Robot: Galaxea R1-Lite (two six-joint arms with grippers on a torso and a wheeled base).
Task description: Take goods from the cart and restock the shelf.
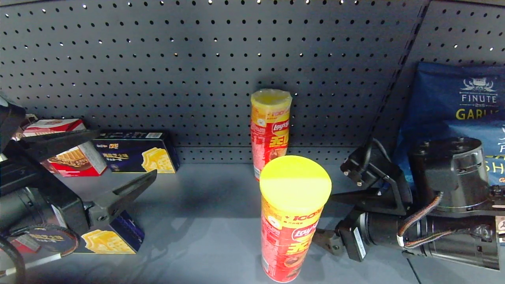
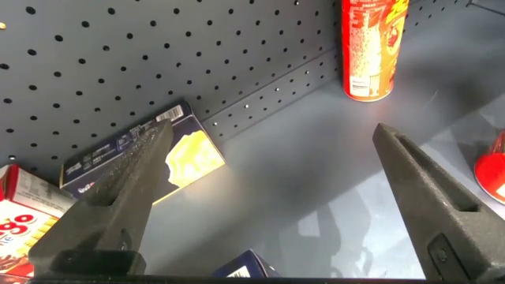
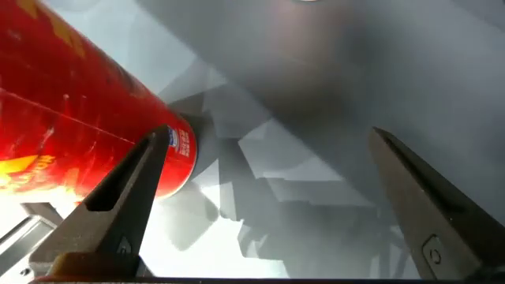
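Head view: right gripper [image 1: 333, 219] gapes empty beside the front can [image 1: 290, 221], lower centre; left gripper [image 1: 126, 154] gapes empty at left.

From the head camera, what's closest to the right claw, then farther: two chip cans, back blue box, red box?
1. Front chip can, beside the right claw.
2. Back chip can, by the wall.
3. Back blue box, left.
4. Red box, far left.
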